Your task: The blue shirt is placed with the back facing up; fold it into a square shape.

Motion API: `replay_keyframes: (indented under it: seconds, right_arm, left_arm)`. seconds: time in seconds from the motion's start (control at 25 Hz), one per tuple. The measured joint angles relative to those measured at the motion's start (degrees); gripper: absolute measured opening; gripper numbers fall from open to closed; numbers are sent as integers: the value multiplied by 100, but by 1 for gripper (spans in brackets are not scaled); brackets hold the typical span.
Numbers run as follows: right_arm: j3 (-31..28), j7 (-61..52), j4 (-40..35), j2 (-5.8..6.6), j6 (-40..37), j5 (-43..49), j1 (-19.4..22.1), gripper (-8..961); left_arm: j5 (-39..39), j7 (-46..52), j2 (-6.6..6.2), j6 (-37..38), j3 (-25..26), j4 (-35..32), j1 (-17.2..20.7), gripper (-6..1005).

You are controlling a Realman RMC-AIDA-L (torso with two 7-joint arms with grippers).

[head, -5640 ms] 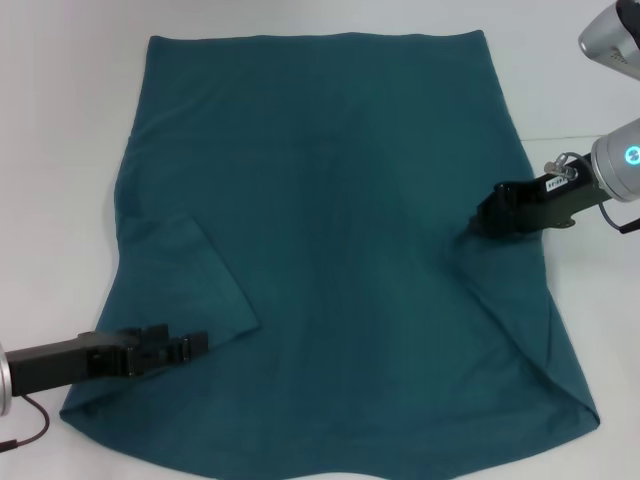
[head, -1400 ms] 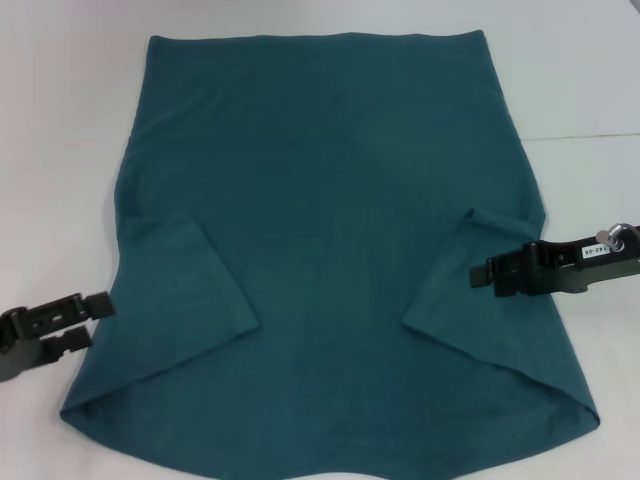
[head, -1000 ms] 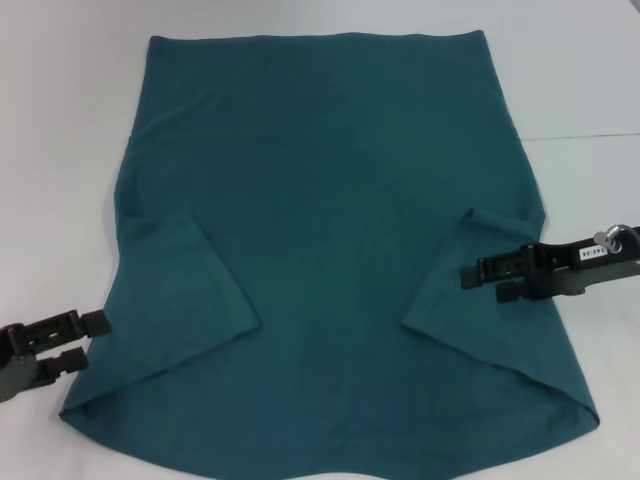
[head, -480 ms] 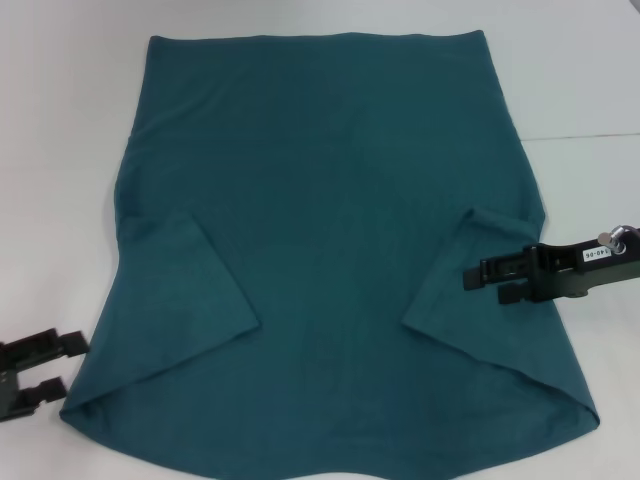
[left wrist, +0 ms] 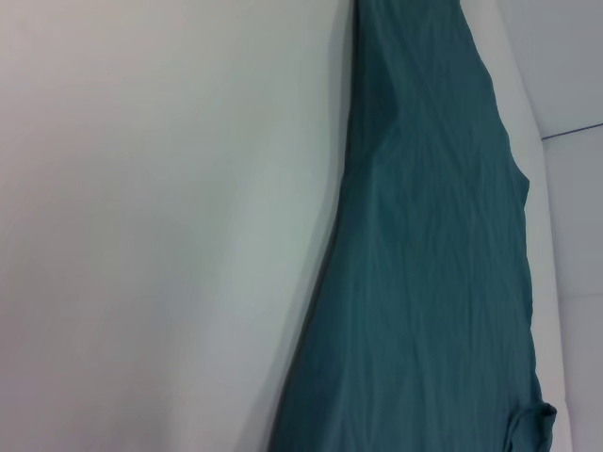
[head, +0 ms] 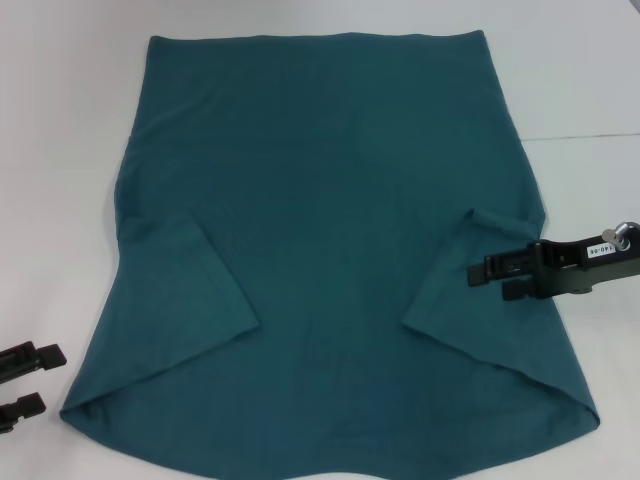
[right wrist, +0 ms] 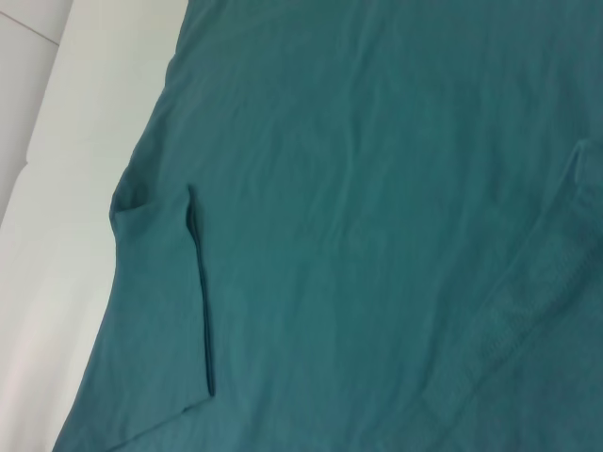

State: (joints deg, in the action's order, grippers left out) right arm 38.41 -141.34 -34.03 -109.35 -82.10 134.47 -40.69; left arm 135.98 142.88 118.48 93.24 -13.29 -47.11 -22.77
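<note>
The blue shirt [head: 330, 230] lies flat on the white table, with both sleeves folded inward onto its body. The left folded sleeve [head: 185, 290] and the right folded sleeve [head: 470, 290] lie flat. My left gripper [head: 50, 377] is open and empty, and it is over the bare table just left of the shirt's near-left corner. My right gripper [head: 487, 283] is open and empty, and it hovers over the right folded sleeve. The left wrist view shows the shirt's side edge [left wrist: 433, 264]. The right wrist view shows the shirt [right wrist: 377, 188] with a folded sleeve [right wrist: 160, 311].
The white table [head: 60, 150] surrounds the shirt on the left, far and right sides. A thin seam line [head: 585, 136] crosses the table at the right. The shirt's near hem reaches almost to the bottom of the head view.
My left gripper has drawn back toward the near left, off the shirt's edge onto bare table. My right gripper has opened and moved a little over the right sleeve. The right sleeve's loose end has come down flat; the rest of the shirt has not shifted.
</note>
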Motion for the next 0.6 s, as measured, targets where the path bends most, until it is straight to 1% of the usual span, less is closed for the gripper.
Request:
replay_keyframes:
  seconds: [0.6]
  right_arm:
    - [0,10,2,11,-13,0,9,805]
  left_arm:
    - [120,251,-9,-103,29,-31,41,858]
